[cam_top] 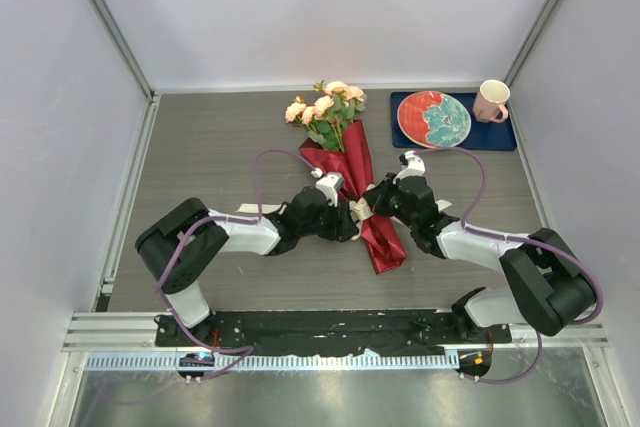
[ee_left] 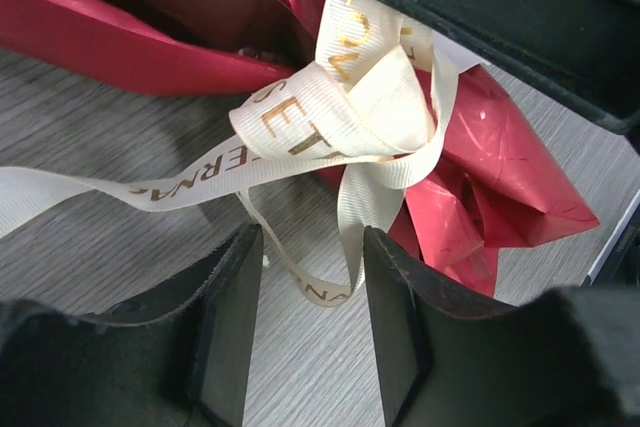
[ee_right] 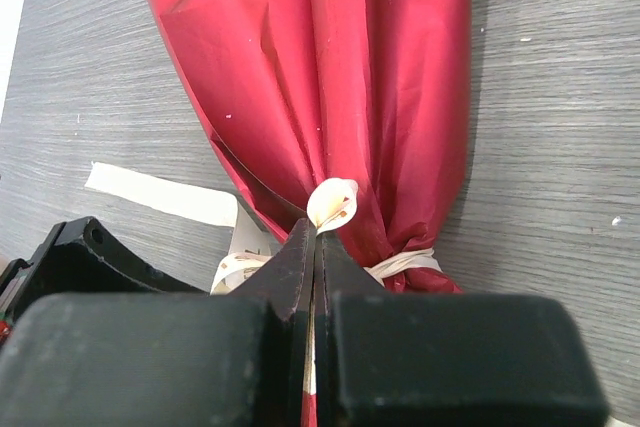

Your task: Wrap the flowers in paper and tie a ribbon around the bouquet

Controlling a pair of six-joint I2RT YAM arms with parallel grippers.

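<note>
The bouquet lies mid-table: peach-pink flowers [cam_top: 325, 107] at the far end, red paper [cam_top: 350, 162] round the stems, and a cream ribbon [cam_top: 362, 209] tied at its narrow waist. My left gripper [ee_left: 312, 242] is open just short of the ribbon knot [ee_left: 340, 117]. A small hanging ribbon loop [ee_left: 330, 292] dips between its fingers, close to the right one. My right gripper [ee_right: 316, 232] is shut on a ribbon loop [ee_right: 333, 202] right against the paper [ee_right: 330, 67]. A ribbon tail [ee_right: 160, 194] lies flat to the left. Both grippers [cam_top: 365, 212] meet at the tie from opposite sides.
A red and teal plate [cam_top: 433, 118] sits on a dark blue mat [cam_top: 500, 135] at the back right, with a pink mug [cam_top: 491, 100] beside it. White walls and metal rails [cam_top: 130, 177] enclose the table.
</note>
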